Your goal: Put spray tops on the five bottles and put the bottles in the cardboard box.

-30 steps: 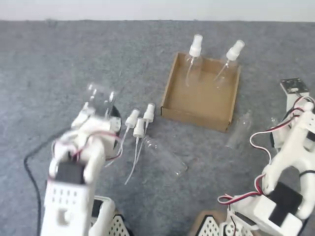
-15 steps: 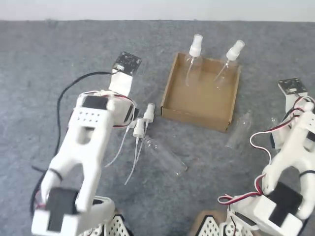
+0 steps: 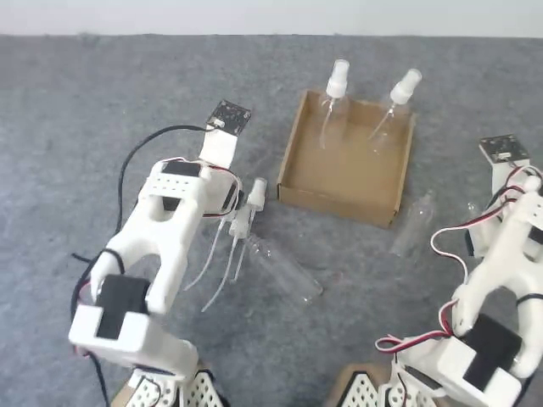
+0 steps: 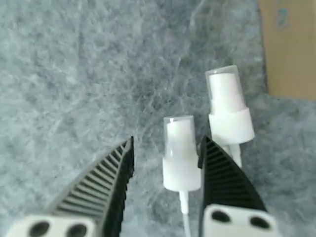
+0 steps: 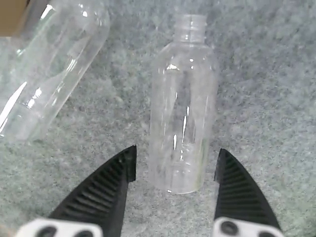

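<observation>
Straddling a spray top (image 4: 180,158) beside the cardboard box (image 3: 335,202), the part-open left end effector (image 4: 167,143) seems set to grasp it, needing next a square close and lift, while the right end effector (image 5: 176,152), also part-open, flanks a capless bottle (image 5: 183,123) near that box.

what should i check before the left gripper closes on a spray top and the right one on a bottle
1. Is the left gripper open around a spray top: ok.
2. Is that spray top centred between the fingers: not ok, it sits close to one finger.
3. Is the neighbouring spray top outside the grasp: ok, though close beside that finger.
4. Is the right gripper open around an uncapped bottle: ok.
5. Is the second bottle out of the grasp: ok, off to one side.
6. Is there room in the cardboard box: ok, two capped bottles stand at its far side.
</observation>
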Controlling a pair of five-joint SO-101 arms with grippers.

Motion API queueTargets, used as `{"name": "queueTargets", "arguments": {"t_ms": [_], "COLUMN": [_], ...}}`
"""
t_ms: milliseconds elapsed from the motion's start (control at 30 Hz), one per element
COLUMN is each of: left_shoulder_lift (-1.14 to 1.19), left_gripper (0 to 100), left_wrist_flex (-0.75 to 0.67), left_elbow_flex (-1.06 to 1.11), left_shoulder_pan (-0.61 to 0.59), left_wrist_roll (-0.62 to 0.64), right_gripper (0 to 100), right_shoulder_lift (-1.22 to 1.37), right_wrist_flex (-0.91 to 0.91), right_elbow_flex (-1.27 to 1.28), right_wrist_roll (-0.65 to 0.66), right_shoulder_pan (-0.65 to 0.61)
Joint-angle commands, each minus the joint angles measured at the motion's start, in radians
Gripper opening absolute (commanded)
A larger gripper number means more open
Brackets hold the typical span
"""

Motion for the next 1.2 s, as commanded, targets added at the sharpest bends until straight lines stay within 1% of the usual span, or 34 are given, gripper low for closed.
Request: {"name": "queueTargets", "arguments": {"t_ms": [0, 233, 400, 533, 700, 800, 933, 1100, 1167], "left_shoulder_lift": [0.031, 0.103, 0.078, 0.008, -0.184, -0.334, -0.559, -0.815, -0.891], "left_gripper": [16, 14, 1, 1, 1, 1, 1, 1, 1], "left_wrist_flex": [-0.017, -0.012, -0.009, 0.04, 0.129, 0.178, 0.189, 0.189, 0.187], "left_elbow_flex": [-0.071, -0.104, -0.096, -0.099, -0.073, -0.018, 0.099, 0.249, 0.297], "left_shoulder_pan": [-0.003, -0.005, -0.005, -0.028, -0.043, -0.037, -0.035, -0.035, -0.04], "left_wrist_roll": [-0.005, -0.005, 0.002, 0.003, 0.003, 0.017, 0.064, 0.066, 0.066], "right_gripper": [20.6, 20.6, 20.6, 20.6, 20.6, 20.5, 20.3, 20.6, 20.6], "right_shoulder_lift": [-0.01, -0.008, -0.008, -0.008, -0.013, -0.013, -0.015, -0.016, -0.016], "right_wrist_flex": [0.01, 0.01, 0.01, 0.01, 0.002, 0.002, 0.002, 0.001, 0.001], "right_elbow_flex": [-0.058, -0.058, -0.058, -0.058, -0.058, -0.058, -0.058, -0.066, -0.068], "right_wrist_roll": [0.012, 0.012, 0.012, 0.012, 0.012, 0.008, 0.006, 0.008, 0.008], "right_shoulder_pan": [0.015, 0.015, 0.015, 0.027, 0.054, 0.062, 0.061, 0.054, 0.033]}}
